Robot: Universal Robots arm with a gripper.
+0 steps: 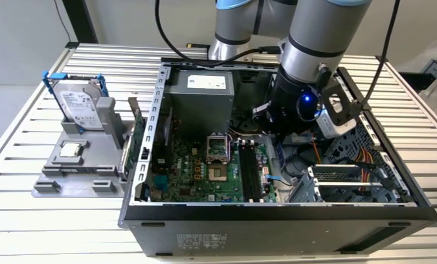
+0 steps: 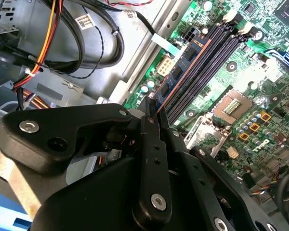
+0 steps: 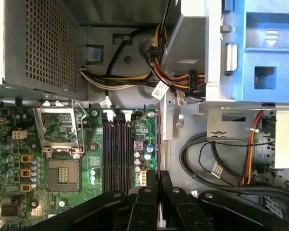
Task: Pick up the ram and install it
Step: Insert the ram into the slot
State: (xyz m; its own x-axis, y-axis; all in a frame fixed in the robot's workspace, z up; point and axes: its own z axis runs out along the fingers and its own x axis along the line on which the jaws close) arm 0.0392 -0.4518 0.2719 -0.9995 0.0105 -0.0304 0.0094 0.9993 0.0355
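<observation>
- Case [image 1: 277, 212]: open on the slatted table [image 1: 27, 220], side panel off; motherboard [image 1: 196, 176] exposed, CPU socket [image 3: 62, 139] empty, black slots [image 3: 116, 154] empty in the first wrist view.
- Arm [image 1: 317, 49]: reaches down into the case, wrist above the board just beside the slots.
- Stand [image 1: 75, 165]: grey, on the table at the exterior view's left; hard drive [image 1: 82, 104] in its blue frame upright on it, small silver chip [image 1: 71, 148] lying below.
- Gripper [image 2: 152, 113]: jaws drawn close, pinching the ram [image 2: 180, 72] edge-on at its near end; in the second wrist view the stick runs alongside the slots, over the board's edge.
- Progress, as judged: pick-up done; the ram is held in the case, near but not over a slot; seating and latching remain.
</observation>
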